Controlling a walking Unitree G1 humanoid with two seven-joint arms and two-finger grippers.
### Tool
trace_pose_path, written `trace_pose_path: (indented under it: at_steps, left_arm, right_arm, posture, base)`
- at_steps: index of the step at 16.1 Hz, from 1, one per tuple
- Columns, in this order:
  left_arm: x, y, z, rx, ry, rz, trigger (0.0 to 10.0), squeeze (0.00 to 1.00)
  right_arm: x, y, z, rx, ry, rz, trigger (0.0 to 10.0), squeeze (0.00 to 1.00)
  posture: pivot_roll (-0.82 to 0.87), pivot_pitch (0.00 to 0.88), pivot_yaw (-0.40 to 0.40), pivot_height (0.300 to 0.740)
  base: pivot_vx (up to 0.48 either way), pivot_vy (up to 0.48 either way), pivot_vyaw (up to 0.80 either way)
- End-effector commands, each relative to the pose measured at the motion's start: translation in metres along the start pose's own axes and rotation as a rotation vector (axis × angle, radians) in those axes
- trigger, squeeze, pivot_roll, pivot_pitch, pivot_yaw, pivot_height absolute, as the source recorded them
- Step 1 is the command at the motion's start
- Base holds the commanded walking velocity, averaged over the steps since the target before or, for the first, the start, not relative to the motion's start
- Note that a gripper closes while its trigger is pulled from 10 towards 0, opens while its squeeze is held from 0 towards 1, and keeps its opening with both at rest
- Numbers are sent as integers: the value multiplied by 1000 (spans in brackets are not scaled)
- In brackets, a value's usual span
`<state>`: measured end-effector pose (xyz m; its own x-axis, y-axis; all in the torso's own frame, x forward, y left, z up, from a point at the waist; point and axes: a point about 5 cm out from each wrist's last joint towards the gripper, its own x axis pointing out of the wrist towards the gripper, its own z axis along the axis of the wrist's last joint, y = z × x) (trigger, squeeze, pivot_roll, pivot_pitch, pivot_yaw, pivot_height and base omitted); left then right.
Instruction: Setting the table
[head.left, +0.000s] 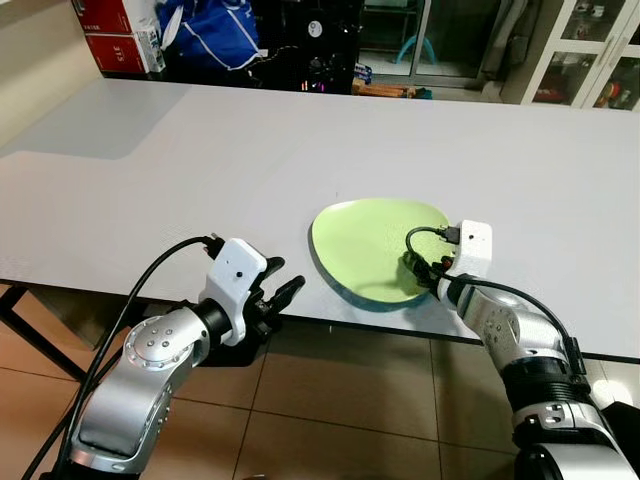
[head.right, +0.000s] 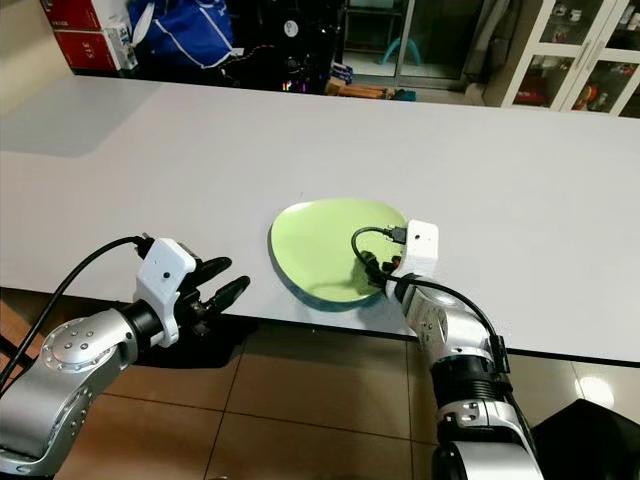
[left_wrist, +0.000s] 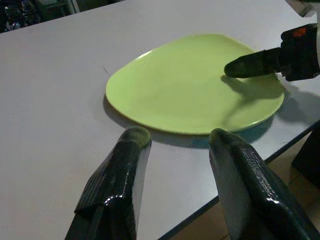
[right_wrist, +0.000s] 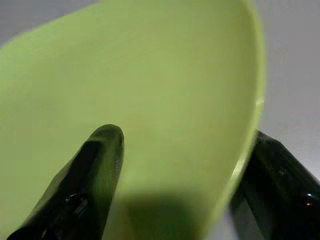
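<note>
Straddling plate (head.left: 375, 247) rim, right tool (right_wrist: 175, 165) half-hidden.

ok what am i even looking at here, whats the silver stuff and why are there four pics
The silver parts are the two arms of a humanoid robot that is setting a table. The two wide pictures come from a stereo camera on its head, looking down; the two close ones come from cameras on its wrists, looking along each gripper's black fingers.

On the white table lies one green plate, close to the near edge. The right gripper straddles the plate's rim: in its wrist view one finger lies over the plate and the other beyond the rim. Whether it is squeezing is hard to tell. The left gripper hovers at the table edge beside the plate, fingers apart, holding nothing.
</note>
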<state>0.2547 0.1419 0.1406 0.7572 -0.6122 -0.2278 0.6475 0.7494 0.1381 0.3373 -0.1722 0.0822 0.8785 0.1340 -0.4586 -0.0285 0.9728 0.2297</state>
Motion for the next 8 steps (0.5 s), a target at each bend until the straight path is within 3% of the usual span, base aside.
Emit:
trace_pose_path:
  at_steps: [1,4,6,7,8]
  left_arm:
    - [1,-4,4,21,-3,-23,10000,0]
    - [3,-10,11,-1,-59,-56,10000,0]
    - [6,-15,18,-17,-98,-63,10000,0]
    - [7,-17,22,-8,-120,-54,10000,0]
    - [6,-15,32,3,-171,-1,10000,0]
  right_arm:
    - [-1,-5,-1,-54,-14,-33,10000,0]
    - [-11,-1,12,-144,-152,-45,10000,0]
    - [-24,3,18,-278,-236,-36,10000,0]
    - [-30,1,20,-285,-264,-56,10000,0]
    - [-43,0,30,-297,-362,-92,10000,0]
  posture:
    - [40,19,11,740]
    - [23,23,14,740]
    - [13,18,11,740]
    - [24,14,-6,740]
    - [33,6,-23,740]
  base:
    - [0,0,0]
    - [0,0,0]
    - [0,0,0]
    - [0,0,0]
    - [0,0,0]
